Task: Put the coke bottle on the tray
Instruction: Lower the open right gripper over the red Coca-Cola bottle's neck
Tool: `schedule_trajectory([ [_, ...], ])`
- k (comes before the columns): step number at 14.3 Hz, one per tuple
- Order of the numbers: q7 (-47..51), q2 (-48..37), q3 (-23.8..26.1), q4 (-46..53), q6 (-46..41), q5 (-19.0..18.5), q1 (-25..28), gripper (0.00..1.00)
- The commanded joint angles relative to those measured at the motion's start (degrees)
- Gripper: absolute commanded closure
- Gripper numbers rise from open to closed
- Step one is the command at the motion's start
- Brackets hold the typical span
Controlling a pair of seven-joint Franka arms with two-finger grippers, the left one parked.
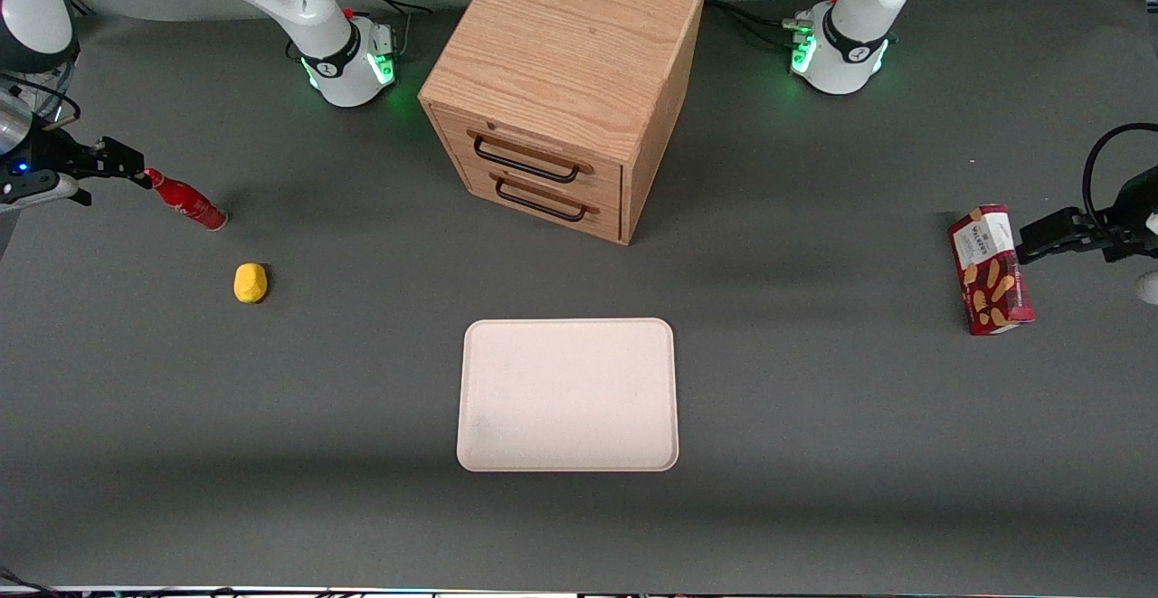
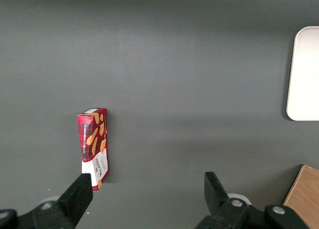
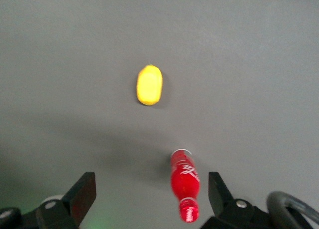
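Coke bottle (image 1: 186, 200), small slim all-red, white script: lying on the grey tabletop (image 1: 814, 453), cap pointing at the hand (image 3: 149, 194). Hand hovering high above the cap end, fingers spread apart, straddling the bottle's long axis off-centre, gripping nothing. Flat pinkish-beige tray (image 1: 568, 394) lying well apart from the bottle.

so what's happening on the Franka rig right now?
The right arm's gripper is open, above the coke bottle, which lies on its side on the table toward the working arm's end. Nothing is grasped yet. The tray, in front of the wooden cabinet, has nothing on it.
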Motion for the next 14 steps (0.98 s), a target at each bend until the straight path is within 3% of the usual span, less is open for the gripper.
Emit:
schedule_trajectory([
  [1,-4.64,-1.90,-4.25,-5.99,6.69,-1.60,0.60,0.00],
  [4,-6.59,-0.85,-8.21,-10.04,12.84,-4.05,0.60,0.00],
  [10,-9.67,-0.58,-12.95,-12.77,13.91,-5.55,0.60,0.00],
  [14,-9.67,-0.49,-14.80,-15.23,17.33,-8.71,0.69,0.00],
])
